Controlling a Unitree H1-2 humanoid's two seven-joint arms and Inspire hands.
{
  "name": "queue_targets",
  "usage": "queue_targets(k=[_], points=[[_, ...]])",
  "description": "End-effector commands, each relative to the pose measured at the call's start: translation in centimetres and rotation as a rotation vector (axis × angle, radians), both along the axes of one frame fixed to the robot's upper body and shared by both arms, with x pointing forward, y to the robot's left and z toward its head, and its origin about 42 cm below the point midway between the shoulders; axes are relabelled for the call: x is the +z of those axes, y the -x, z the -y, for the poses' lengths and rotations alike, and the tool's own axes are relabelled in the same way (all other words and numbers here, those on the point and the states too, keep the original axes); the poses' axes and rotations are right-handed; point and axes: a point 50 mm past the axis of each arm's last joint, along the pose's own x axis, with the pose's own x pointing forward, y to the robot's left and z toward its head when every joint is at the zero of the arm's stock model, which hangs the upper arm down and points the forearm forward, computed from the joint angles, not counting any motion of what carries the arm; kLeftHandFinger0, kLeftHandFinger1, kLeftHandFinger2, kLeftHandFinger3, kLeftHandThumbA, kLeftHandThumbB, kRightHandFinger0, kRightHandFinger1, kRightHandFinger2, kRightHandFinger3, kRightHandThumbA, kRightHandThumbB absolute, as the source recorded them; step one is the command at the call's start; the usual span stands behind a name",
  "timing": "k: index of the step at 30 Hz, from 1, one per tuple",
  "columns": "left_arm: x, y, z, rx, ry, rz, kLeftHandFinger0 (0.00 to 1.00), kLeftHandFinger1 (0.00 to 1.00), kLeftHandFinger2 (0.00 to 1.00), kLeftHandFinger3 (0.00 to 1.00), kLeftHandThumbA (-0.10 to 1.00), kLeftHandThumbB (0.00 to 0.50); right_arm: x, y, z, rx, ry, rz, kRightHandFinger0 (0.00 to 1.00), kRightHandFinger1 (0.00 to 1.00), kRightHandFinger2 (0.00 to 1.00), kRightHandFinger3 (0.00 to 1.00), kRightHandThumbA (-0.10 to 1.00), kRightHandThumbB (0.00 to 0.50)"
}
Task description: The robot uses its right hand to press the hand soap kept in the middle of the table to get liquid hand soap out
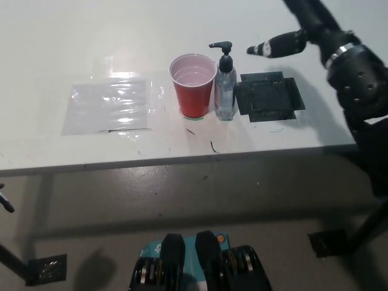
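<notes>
Desk (73, 36): white, it filled the upper half of the view, its front edge running across the middle.
Plastic sheet (109, 108): clear and flat on the desk, well to the picture's left of the soap bottle.
Right hand (303, 37): black, it hung above the desk, up and to the picture's right of the soap bottle, apart from it; one finger (267, 48) stretched toward the pump head, and whether the rest were apart or together could not be told.
Black tape patch (267, 97): stuck flat just right of the soap bottle.
Red cup (193, 85): upright, touching or nearly touching the soap bottle's left side.
Soap bottle (225, 85): clear, upright mid-desk, black pump on top, spout pointing left.
</notes>
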Motion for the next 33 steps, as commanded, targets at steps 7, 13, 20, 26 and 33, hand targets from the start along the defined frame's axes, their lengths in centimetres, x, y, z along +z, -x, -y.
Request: queue_targets(k=[7, 13, 20, 26, 33], points=[[2.5, -0.8, -0.4, 0.002, -0.05, 0.026, 1.0, 1.0, 1.0, 0.81, 1.0, 0.152, 1.1, -0.2, -4.3, 0.112, 0.149, 0.109, 1.0, 1.0, 1.0, 1.0, 1.0, 0.405], [3.0, -1.0, -0.4, -0.002, -0.074, 0.022, 1.0, 1.0, 1.0, 0.83, 1.0, 0.172, -1.2, -0.4, -5.1, 0.122, 0.21, 0.08, 1.0, 1.0, 1.0, 1.0, 1.0, 0.418], [3.2, -0.9, -0.5, 0.001, -0.084, 0.022, 1.0, 1.0, 1.0, 0.84, 1.0, 0.167, -2.5, -0.1, -5.8, 0.166, 0.244, 0.108, 1.0, 1.0, 1.0, 1.0, 1.0, 0.379], [3.3, -1.1, -0.5, -0.004, -0.085, 0.012, 1.0, 1.0, 1.0, 0.84, 1.0, 0.176, -3.2, 0.0, -5.5, 0.176, 0.372, 0.094, 1.0, 1.0, 1.0, 1.0, 1.0, 0.362], [3.9, -1.5, -0.3, -0.011, -0.095, 0.012, 1.0, 1.0, 1.0, 0.83, 1.0, 0.194, -3.9, -0.9, -4.2, 0.153, 0.382, 0.093, 1.0, 1.0, 1.0, 1.0, 1.0, 0.411]])
